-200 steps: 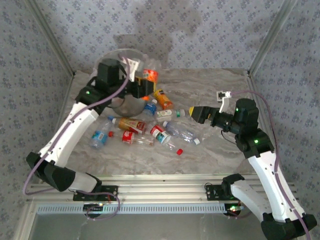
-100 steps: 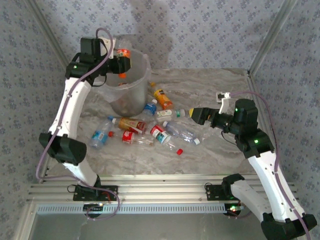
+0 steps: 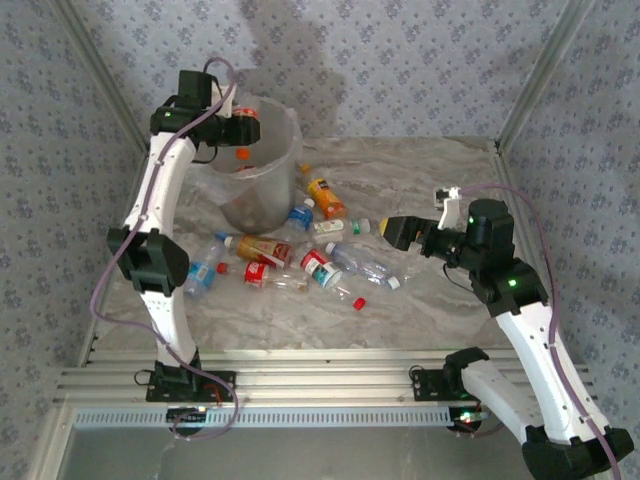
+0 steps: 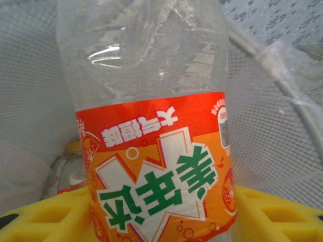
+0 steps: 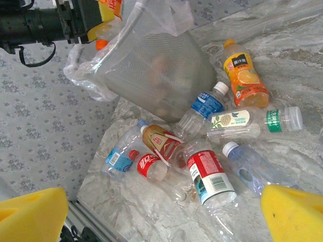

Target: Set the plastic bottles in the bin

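My left gripper (image 3: pixel 242 130) is opening around a clear bottle with an orange and red label (image 4: pixel 156 171), still between its yellow pads (image 4: pixel 282 214) over the mouth of the bin (image 3: pixel 262 190). In the left wrist view the bin's bag-lined wall (image 4: pixel 272 136) surrounds the bottle. Several plastic bottles lie on the table in front of the bin: an orange juice bottle (image 3: pixel 325 197), a red-labelled one (image 3: pixel 320 268) and a blue-labelled one (image 3: pixel 200 272). My right gripper (image 3: pixel 398 232) hovers open to the right of the pile, above those bottles (image 5: pixel 209 174), holding nothing.
A bottle's red cap (image 3: pixel 359 303) lies near the pile's front. The marble table (image 3: pixel 430 180) has free room at the back right. Metal frame posts (image 3: pixel 530 80) and patterned walls close the sides. The bin's clear bag (image 5: pixel 86 70) hangs over its rim.
My left arm has carried the orange-labelled bottle across to the bin's mouth and lowered it. The right arm has barely moved.
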